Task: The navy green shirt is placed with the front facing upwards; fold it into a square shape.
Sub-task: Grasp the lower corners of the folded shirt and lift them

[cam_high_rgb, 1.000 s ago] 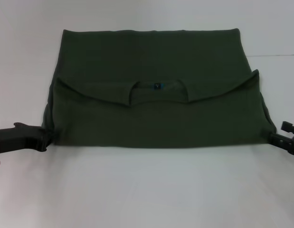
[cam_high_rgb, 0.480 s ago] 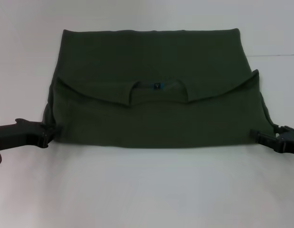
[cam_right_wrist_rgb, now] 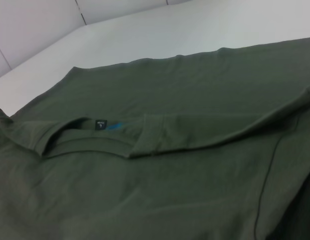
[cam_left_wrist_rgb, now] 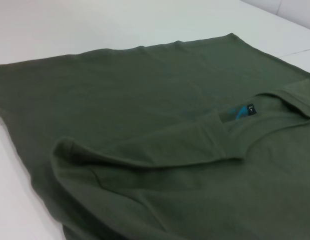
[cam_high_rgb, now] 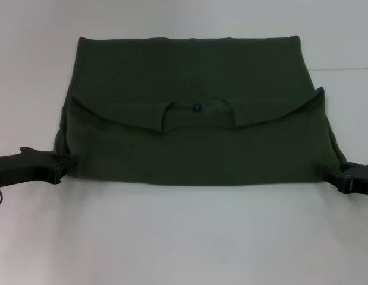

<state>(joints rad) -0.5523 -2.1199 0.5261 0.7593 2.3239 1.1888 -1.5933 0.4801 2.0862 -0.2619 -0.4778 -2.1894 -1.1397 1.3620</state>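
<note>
A dark green shirt (cam_high_rgb: 195,127) lies spread across the middle of a white table (cam_high_rgb: 184,237), already doubled over on itself: its near half is folded up over the far half, so the collar (cam_high_rgb: 198,116) with a small blue neck label (cam_high_rgb: 197,107) sits at the centre of the cloth, opening toward 12 o'clock. The folded edge runs straight along the 6 o'clock side, and the far hem lies flat at 12 o'clock.

The left gripper (cam_high_rgb: 63,165) rests low on the table at the shirt's 8 o'clock corner, its tips right against the cloth; whether its fingers are parted or pressed together cannot be told. The right gripper (cam_high_rgb: 331,173) sits at the 4 o'clock corner, touching the edge of the fabric there, and its finger state is likewise unclear.

From the left wrist, the shirt (cam_left_wrist_rgb: 160,150) fills the view, with a sleeve fold lying beside the collar and label (cam_left_wrist_rgb: 240,111). From the right wrist, the shirt (cam_right_wrist_rgb: 160,180) shows the same collar and label (cam_right_wrist_rgb: 100,124).
</note>
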